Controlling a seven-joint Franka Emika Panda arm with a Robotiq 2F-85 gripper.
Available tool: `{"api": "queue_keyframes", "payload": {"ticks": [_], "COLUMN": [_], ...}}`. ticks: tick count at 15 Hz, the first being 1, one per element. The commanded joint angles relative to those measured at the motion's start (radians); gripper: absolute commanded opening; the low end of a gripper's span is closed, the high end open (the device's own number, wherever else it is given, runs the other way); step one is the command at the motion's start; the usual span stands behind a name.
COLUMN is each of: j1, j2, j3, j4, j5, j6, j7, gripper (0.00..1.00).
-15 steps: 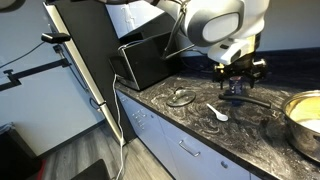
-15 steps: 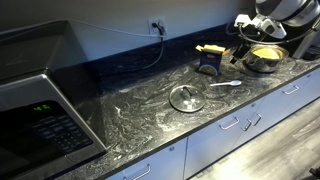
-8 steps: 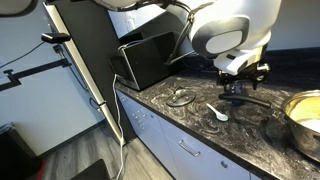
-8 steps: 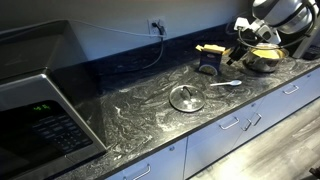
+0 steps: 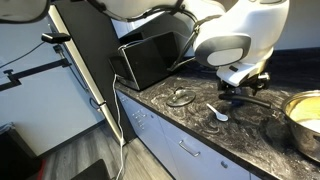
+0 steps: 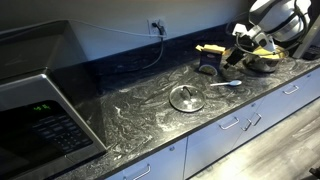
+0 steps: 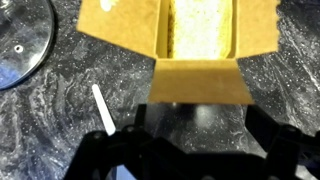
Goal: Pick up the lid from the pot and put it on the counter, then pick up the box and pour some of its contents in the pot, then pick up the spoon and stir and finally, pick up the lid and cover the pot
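The end effector (image 7: 192, 145) hangs wide and empty; in the wrist view the open box (image 7: 200, 40) sits at twelve o'clock. At ten o'clock lie the spoon (image 7: 103, 108) and, farther, the lid (image 7: 20, 45), already on the table (image 7: 290, 60). Pouring, stirring and covering the pot (image 5: 305, 115) remain.

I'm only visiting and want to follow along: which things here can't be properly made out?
Pot: cut by the right edge in an exterior view; its contents cannot be told.
Lid: cropped by the wrist view's left edge.
Spoon: wrist view shows only the handle; the dark pincer hides the bowl.
Box: cut by the wrist view's top edge; print not visible.
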Motion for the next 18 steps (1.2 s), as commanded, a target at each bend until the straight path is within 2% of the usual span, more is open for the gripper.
{"api": "queue_keyframes", "payload": {"ticks": [1, 12, 18], "j1": [-0.009, 0.009, 0.027], "j2": [0.028, 0.065, 0.081], "j3": [0.017, 0.023, 0.021], "j4": [0.026, 0.039, 0.045], "j5": [0.076, 0.247, 0.286], "j6": [0.021, 0.079, 0.111], "j7": [-0.062, -0.201, -0.222], "gripper": [1.0, 1.0, 1.0]}}
